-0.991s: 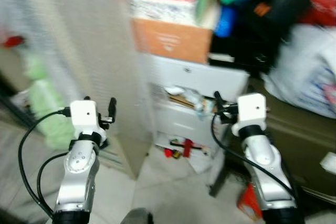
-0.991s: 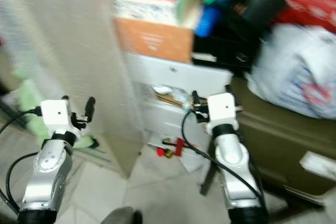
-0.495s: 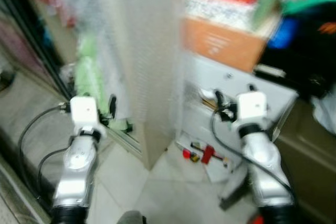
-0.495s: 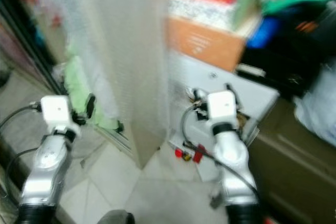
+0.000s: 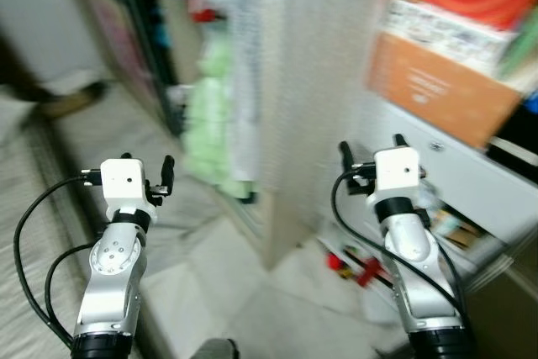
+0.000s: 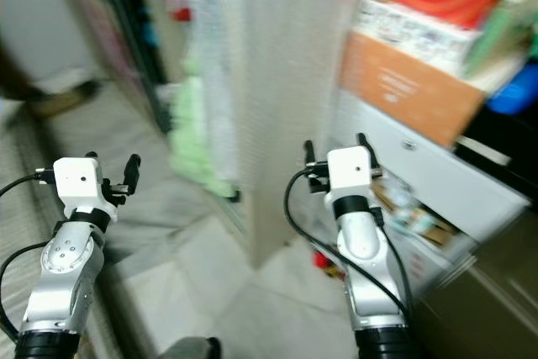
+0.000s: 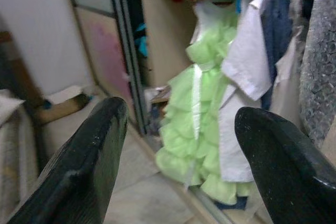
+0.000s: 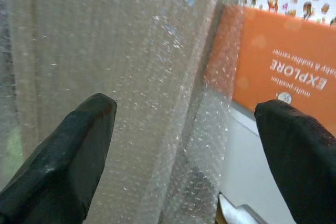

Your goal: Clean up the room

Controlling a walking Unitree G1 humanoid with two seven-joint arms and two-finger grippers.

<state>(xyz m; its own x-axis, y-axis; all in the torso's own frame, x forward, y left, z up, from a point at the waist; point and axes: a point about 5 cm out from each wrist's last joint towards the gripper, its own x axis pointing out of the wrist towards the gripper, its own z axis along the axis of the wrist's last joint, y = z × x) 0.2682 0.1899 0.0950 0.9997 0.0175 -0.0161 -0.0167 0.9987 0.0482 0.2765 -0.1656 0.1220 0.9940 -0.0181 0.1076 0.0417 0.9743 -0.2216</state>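
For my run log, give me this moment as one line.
left pincer: open, empty | right pincer: open, empty | ahead: tall bubble-wrapped beige panel | beside it: frilly light-green dress | view: blurred

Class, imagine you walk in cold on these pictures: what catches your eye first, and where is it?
A tall panel wrapped in bubble wrap stands dead ahead between the two raised arms. To its left hangs a frilly lime-green dress in an open wardrobe; to its right sits an orange box on a white drawer unit. The left claw and right claw are open, holding nothing.
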